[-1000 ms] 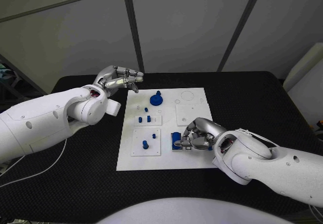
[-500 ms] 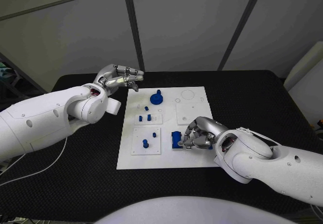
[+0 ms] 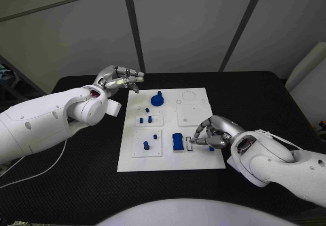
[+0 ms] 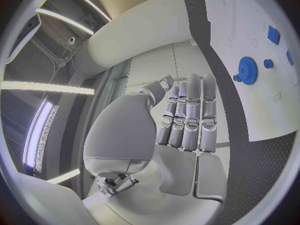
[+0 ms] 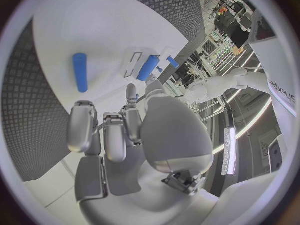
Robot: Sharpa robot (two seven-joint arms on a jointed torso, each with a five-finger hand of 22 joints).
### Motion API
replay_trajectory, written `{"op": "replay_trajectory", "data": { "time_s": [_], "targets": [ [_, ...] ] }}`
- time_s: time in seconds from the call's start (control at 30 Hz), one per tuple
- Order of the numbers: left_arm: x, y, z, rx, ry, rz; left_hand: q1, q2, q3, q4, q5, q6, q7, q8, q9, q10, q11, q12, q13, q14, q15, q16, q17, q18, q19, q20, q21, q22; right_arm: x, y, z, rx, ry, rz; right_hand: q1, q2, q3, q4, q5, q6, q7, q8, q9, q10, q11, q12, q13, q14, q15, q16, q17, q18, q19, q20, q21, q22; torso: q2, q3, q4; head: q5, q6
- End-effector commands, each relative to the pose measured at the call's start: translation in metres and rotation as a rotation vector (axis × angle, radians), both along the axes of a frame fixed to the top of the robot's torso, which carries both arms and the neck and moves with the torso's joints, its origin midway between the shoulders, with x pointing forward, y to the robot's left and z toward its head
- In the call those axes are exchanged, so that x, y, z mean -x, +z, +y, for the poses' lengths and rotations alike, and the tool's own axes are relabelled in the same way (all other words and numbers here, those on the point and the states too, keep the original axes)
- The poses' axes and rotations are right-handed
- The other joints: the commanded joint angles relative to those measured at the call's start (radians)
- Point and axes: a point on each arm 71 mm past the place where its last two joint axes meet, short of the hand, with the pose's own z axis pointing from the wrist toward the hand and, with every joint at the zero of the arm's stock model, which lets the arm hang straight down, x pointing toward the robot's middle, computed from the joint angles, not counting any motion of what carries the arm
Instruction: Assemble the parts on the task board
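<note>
White task board [image 3: 197, 157] at centre of black table [image 3: 258, 94]; no readable writing on it. Blue parts on board: one gear [image 3: 158, 99] near far edge, two short pegs [image 3: 144, 119] on upper small plate, two pegs [image 3: 147, 145] on lower small plate, one upright block [image 3: 178, 141] beside empty slot. Left hand [image 3: 120, 79] raised off board's far-left corner, fingers straight and together, holding nothing. Right hand [image 3: 216, 134] over board's right side, fingers curled, tips just beside block; whether it holds something cannot be told. Right wrist view: one blue rod [image 5: 80, 72] lying on board.
</note>
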Motion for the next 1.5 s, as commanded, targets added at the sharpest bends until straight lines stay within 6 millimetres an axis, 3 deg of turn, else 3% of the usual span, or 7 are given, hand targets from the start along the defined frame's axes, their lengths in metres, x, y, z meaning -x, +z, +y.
{"op": "replay_trajectory", "data": {
  "time_s": [0.03, 0.17, 0.3, 0.53, 0.7, 1.5],
  "targets": [
    [0.000, 0.001, -0.001, 0.005, -0.009, -0.003, -0.002, 0.010, -0.006, -0.002, -0.001, -0.002, 0.000, -0.003, 0.000, -0.006, 0.002, 0.005, 0.001, 0.003, 0.003, -0.005, -0.002, 0.013, -0.001, 0.007, -0.006, -0.001, 0.001, 0.004, -0.014, -0.047, -0.013, -0.008, 0.014, 0.006, 0.004, 0.000, 0.006, -0.011, 0.005, -0.030, -0.019, 0.000, 0.012, -0.008, 0.018, 0.096, 0.010, -0.002, 0.225, -0.003, -0.002, 0.011, -0.004, -0.001, -0.001, -0.0014, -0.0009, -0.007, 0.003],
    [0.000, 0.001, -0.001, 0.005, -0.009, -0.004, -0.002, 0.010, -0.006, -0.002, -0.001, -0.002, 0.000, -0.003, 0.000, -0.006, 0.002, 0.005, 0.001, 0.003, 0.003, -0.005, -0.002, 0.013, -0.001, 0.007, -0.006, -0.001, 0.001, 0.004, -0.033, 0.009, -0.026, -0.018, 0.025, 0.010, 0.003, 0.001, 0.007, 0.002, 0.012, -0.072, -0.050, 0.002, 0.019, -0.009, 0.019, 0.096, 0.016, -0.002, 0.224, -0.003, -0.001, 0.019, -0.003, 0.001, 0.000, -0.0009, -0.0011, -0.015, 0.005],
    [0.000, 0.001, -0.001, 0.006, -0.011, -0.003, -0.002, 0.010, -0.006, -0.002, -0.001, -0.002, 0.000, -0.003, 0.000, -0.006, 0.002, 0.005, 0.001, 0.003, 0.003, -0.005, -0.002, 0.013, -0.001, 0.007, -0.006, -0.001, 0.002, 0.005, -0.044, 0.070, -0.030, -0.039, 0.027, 0.012, 0.001, 0.005, 0.006, 0.024, 0.010, -0.087, -0.064, 0.007, 0.017, -0.005, 0.024, 0.097, 0.016, -0.001, 0.228, -0.004, 0.004, 0.020, 0.001, 0.008, 0.001, 0.0013, -0.0020, -0.022, 0.010],
    [0.001, -0.001, -0.002, 0.007, -0.013, 0.000, -0.002, 0.012, -0.006, -0.001, -0.001, -0.002, 0.000, -0.002, 0.000, -0.006, 0.002, 0.006, 0.001, 0.003, 0.003, -0.005, -0.002, 0.013, -0.001, 0.007, -0.007, -0.001, 0.000, 0.001, -0.052, 0.139, -0.048, -0.032, 0.015, 0.007, -0.011, 0.019, 0.007, 0.056, 0.005, -0.104, -0.081, 0.010, 0.014, -0.007, 0.024, 0.097, 0.013, 0.000, 0.229, -0.004, 0.005, 0.019, 0.002, 0.011, 0.001, 0.0019, -0.0011, -0.043, 0.013],
    [0.002, -0.003, -0.002, 0.007, -0.015, 0.004, -0.002, 0.012, -0.006, -0.001, -0.001, -0.002, 0.000, -0.002, 0.000, -0.006, 0.002, 0.006, 0.001, 0.003, 0.003, -0.005, -0.002, 0.013, -0.001, 0.007, -0.007, -0.001, -0.003, -0.002, -0.053, 0.172, -0.061, -0.021, 0.006, 0.003, -0.018, 0.029, 0.012, 0.073, 0.002, -0.109, -0.086, 0.009, 0.011, -0.010, 0.022, 0.097, 0.011, -0.001, 0.228, -0.005, 0.006, 0.017, 0.003, 0.012, 0.002, -0.0001, 0.0028, -0.051, 0.012],
    [0.003, -0.004, 0.000, 0.005, -0.012, 0.007, -0.003, 0.012, -0.006, 0.000, -0.001, -0.002, 0.000, -0.002, 0.000, -0.007, 0.002, 0.007, 0.001, 0.003, 0.003, -0.006, -0.002, 0.013, -0.001, 0.007, -0.007, -0.001, -0.007, -0.015, -0.043, 0.285, -0.031, 0.019, 0.001, -0.010, -0.028, 0.040, 0.013, 0.102, -0.007, -0.107, -0.089, 0.010, 0.005, -0.013, 0.022, 0.097, 0.007, 0.000, 0.229, -0.005, 0.007, 0.013, 0.003, 0.013, 0.001, -0.0007, 0.0036, -0.048, 0.000]
  ]
}}
